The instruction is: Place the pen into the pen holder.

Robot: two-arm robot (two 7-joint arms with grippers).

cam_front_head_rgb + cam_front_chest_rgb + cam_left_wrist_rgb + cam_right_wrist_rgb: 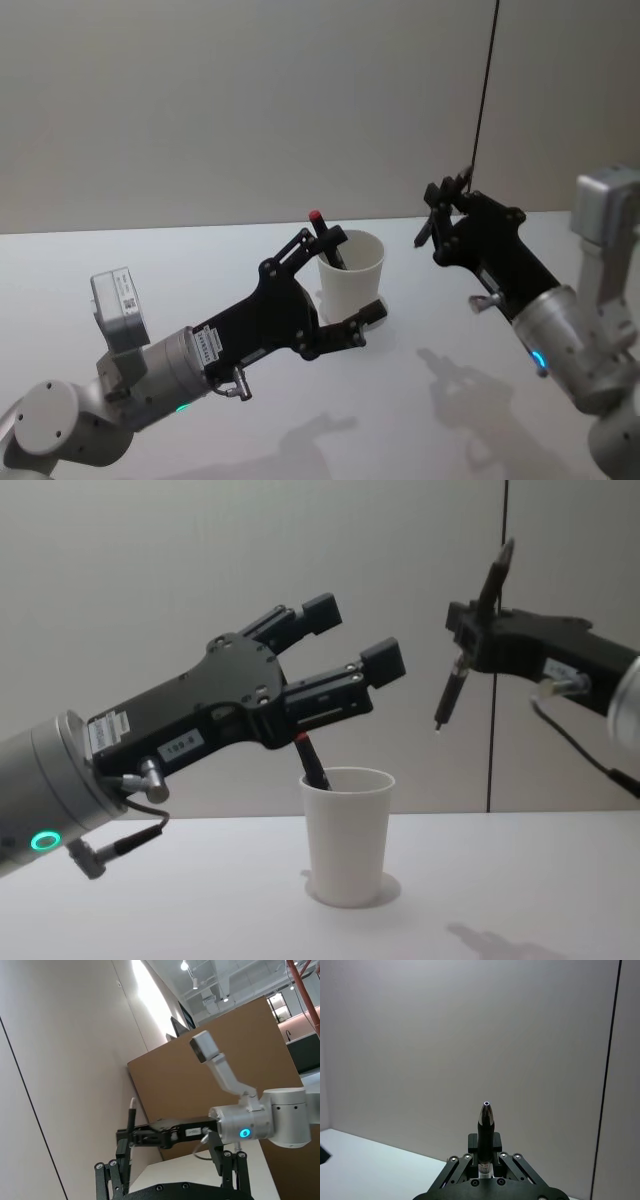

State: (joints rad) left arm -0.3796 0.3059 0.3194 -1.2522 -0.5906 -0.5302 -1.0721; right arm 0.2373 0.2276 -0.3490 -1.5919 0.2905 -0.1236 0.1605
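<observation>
White table (520, 880) under a grey wall: the pen holder (347, 835) stands mid-table, a red-capped pen (311, 762) leaning inside, its lower end hidden. Above it hovers the left gripper (345, 645), spread wide and empty. Farther right, the right gripper (470, 630) clamps a second pen (470, 630) aloft.

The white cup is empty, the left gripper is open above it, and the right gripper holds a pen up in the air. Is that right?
Not quite: the cup is not empty. In the chest view a pen with a red end already leans inside it. The rest holds: the left gripper is open above it, and the right gripper holds a second pen in the air.
</observation>
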